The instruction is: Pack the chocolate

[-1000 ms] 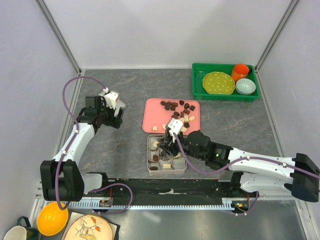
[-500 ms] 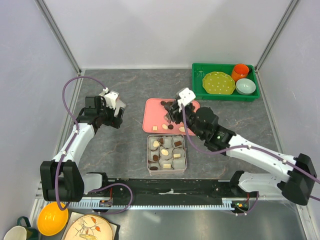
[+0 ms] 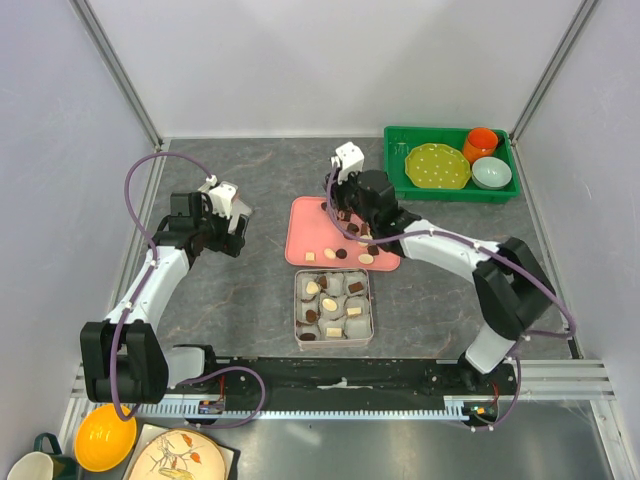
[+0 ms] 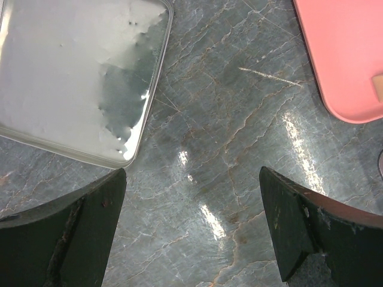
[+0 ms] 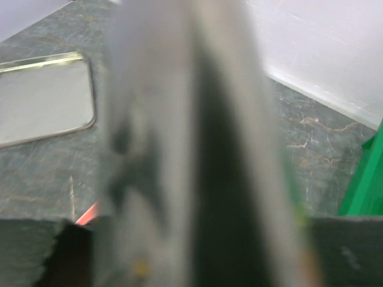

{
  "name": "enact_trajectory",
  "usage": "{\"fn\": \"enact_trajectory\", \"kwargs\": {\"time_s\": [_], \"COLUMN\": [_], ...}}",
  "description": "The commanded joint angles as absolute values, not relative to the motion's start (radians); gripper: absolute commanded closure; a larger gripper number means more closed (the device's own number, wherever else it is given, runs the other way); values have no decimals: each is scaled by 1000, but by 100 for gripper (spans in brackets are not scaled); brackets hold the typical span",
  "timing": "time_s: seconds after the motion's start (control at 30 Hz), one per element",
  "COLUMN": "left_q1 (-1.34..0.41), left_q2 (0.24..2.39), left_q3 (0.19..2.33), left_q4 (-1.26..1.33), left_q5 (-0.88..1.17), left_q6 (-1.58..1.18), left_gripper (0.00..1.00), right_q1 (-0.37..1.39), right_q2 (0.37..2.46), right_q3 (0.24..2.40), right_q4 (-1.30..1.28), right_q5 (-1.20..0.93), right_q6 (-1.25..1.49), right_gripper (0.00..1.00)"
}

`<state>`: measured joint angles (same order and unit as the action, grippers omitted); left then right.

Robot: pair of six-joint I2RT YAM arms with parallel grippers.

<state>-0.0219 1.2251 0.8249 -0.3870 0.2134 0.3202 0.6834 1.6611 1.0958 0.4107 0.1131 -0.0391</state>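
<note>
1. Nearest, at the lower left corner of the overhead view, a yellow bowl (image 3: 105,437), a mug (image 3: 28,466) and a patterned plate (image 3: 185,456) sat below the arms' mounting rail (image 3: 340,385).
2. Just beyond the rail, low in the centre, a square tin (image 3: 296,310) stood on the grey marbled table (image 3: 250,290). It held white paper cups (image 3: 357,291), most of them carrying a piece of chocolate (image 3: 329,304), either dark or cream.
3. Directly behind the tin lay a pink tray (image 3: 305,225). More chocolate was on it: a short row of cream and dark pieces along its near edge and a few dark ones further back under the right arm.
4. The left gripper (image 4: 191,179) hung left of centre with its jaws spread wide and nothing between them. Its wrist view showed bare table below, a silver lid (image 4: 78,78) at the upper left and the tray's corner at the upper right.
5. The right gripper (image 3: 340,207) was over the tray's far left corner. Its wrist view was blurred by something pale across the middle (what it was could not be made out), so I cannot tell how the jaws stood or whether they held anything.
6. Farthest, at the upper right, a green bin (image 3: 450,193) held a yellow-green plate (image 3: 437,166), an orange cup (image 3: 481,143) and a pale blue bowl (image 3: 491,173).
</note>
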Motion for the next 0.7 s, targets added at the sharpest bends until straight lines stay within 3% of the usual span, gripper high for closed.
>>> {"fn": "enact_trajectory", "kwargs": {"time_s": [0.0, 0.23, 0.67], "left_q1": [-25, -23, -23], "left_q2": [1226, 1221, 1216], "left_q3": [839, 835, 825], "left_q4": [-356, -353, -350], "left_q5": [219, 209, 207], "left_q6": [334, 347, 350], "left_gripper": [1, 1, 1], "right_q1": [652, 637, 627], "right_q2": [1744, 1836, 1856], "right_q3": [1216, 1253, 1187], "right_q4": [506, 511, 535], "right_q5": [61, 51, 48], "right_q6": [-18, -3, -3], "right_gripper": [57, 48, 49]}}
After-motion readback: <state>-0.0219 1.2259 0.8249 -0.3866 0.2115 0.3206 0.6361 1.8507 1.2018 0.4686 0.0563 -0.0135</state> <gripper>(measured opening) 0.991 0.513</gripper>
